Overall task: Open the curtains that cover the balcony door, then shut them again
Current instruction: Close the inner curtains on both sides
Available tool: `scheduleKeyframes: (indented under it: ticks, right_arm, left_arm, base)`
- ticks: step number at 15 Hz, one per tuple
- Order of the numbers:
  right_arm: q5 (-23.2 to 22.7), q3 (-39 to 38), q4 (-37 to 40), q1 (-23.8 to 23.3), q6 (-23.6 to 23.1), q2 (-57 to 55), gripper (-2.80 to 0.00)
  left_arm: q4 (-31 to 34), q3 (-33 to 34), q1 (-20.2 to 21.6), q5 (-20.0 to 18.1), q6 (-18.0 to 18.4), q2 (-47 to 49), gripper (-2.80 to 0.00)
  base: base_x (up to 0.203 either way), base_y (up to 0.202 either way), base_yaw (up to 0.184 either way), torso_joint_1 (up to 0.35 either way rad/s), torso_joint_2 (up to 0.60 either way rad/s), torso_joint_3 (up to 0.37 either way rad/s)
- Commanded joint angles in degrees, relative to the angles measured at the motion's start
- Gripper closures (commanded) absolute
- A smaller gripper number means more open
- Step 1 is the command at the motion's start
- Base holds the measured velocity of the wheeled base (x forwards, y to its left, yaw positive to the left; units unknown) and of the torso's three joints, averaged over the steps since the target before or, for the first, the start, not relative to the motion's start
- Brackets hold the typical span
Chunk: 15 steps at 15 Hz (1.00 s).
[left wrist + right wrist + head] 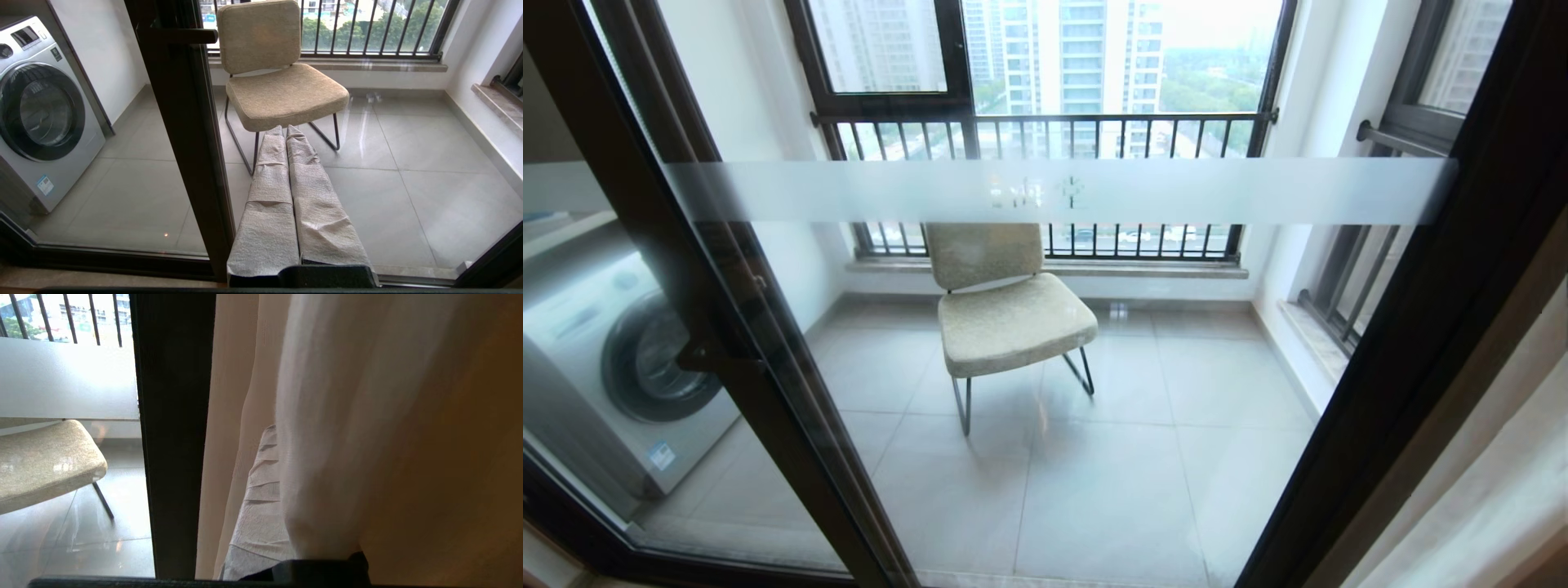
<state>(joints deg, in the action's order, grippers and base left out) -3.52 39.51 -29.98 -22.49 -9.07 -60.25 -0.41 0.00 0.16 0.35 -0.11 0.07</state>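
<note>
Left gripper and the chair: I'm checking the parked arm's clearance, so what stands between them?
In the left wrist view the balcony door's glass stands between the shut left gripper and the chair.

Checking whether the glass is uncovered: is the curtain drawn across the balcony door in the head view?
No, the curtains hang bunched at the right edge, leaving the balcony door glass bare.
</note>
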Motion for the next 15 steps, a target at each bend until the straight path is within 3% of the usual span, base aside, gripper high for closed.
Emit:
scheduleKeyframes:
  ticks: [1, 4, 8, 15]
  right_arm:
    - [-0.17, 0.66, 0.27, -0.01, -0.07, -1.72, 0.0]
    - [-0.58, 0.6, 0.36, -0.01, -0.07, -1.83, 0.0]
    - [-4.74, 0.66, 0.36, 0.08, -0.07, -1.81, 0.0]
    - [-5.0, 0.58, 0.34, 0.38, 0.02, -2.35, 0.0]
  left_arm:
    - [-0.02, 0.0, 0.02, 0.0, 0.02, 0.01, 0.0]
    - [-0.02, 0.0, 0.02, 0.0, -0.04, 0.01, 0.0]
    - [-0.02, 0.0, 0.02, 0.07, -0.07, 0.01, 0.0]
    - [-0.02, 0.0, 0.02, 0.0, 0.02, 0.01, 0.0]
  base:
    - [0.0, 0.0, 0.0, 0.0, 0.0, 0.0]
    - [0.0, 0.0, 0.0, 0.0, 0.0, 0.0]
    - [0.0, 0.0, 0.0, 0.0, 0.0, 0.0]
    - [0.0, 0.0, 0.0, 0.0, 0.0, 0.0]
